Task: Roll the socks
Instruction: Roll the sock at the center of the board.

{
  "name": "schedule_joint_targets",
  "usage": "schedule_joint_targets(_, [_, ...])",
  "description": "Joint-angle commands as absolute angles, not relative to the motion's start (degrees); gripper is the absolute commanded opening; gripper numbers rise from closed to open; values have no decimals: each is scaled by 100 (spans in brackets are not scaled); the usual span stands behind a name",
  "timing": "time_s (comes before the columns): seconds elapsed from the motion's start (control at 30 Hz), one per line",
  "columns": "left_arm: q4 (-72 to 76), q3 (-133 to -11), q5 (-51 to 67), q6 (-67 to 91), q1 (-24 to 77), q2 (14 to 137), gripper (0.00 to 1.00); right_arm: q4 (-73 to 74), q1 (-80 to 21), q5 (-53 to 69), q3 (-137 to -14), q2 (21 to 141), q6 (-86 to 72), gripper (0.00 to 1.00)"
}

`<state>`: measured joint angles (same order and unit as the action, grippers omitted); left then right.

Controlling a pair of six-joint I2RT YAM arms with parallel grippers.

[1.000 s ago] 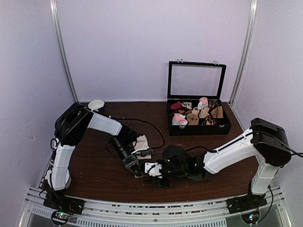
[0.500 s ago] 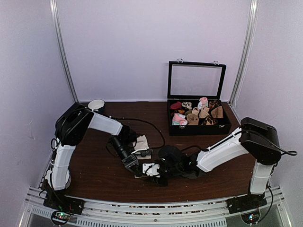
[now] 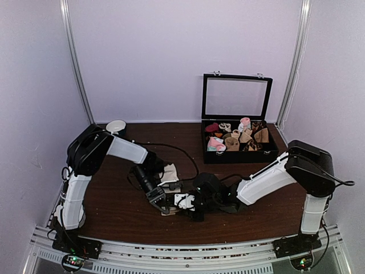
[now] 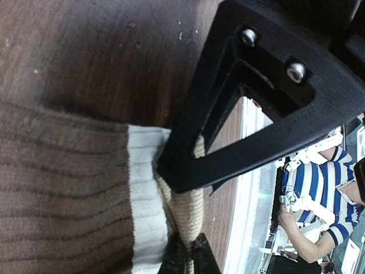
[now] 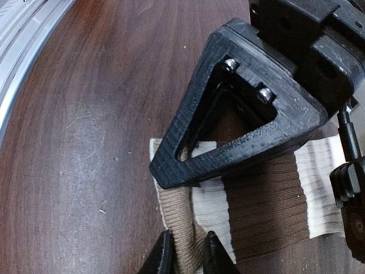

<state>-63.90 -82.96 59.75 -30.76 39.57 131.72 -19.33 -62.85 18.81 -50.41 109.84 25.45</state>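
Note:
The socks (image 3: 171, 173) lie flat on the brown table between the two arms. Close up they show a brown ribbed body (image 4: 63, 194) with a white band and a tan-beige ribbed edge (image 4: 191, 211). My left gripper (image 3: 162, 204) is shut on that tan edge, which is pinched into a ridge between its fingers (image 4: 181, 220). My right gripper (image 3: 181, 202) faces it from the right. In the right wrist view the tan edge (image 5: 171, 200) is bunched between the jaws (image 5: 178, 222), beside the white band (image 5: 211, 211) and the brown body (image 5: 262, 200). The right gripper is closing on it.
A black box (image 3: 239, 154) with its glass lid up stands at the back right and holds several rolled socks. A white cup (image 3: 116, 127) sits at the back left. A black cable (image 3: 182, 151) loops behind the socks. The metal rail (image 3: 171, 254) runs along the near edge.
My right arm has slid left toward the left gripper and its jaws have narrowed on the tan sock edge. The left arm has held still.

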Motion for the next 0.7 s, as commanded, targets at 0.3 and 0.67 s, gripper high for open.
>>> schedule_joint_targets(0.3, [-6609,-8521,5873,-3346,3909,13326,17,-1140,-6256,2198,-5209,11165,2538,0])
schedule_joint_targets(0.67, [-4515,-7377,3707,-2757,3752,10895,48,399,-6057,2976,-5585,11262,767,0])
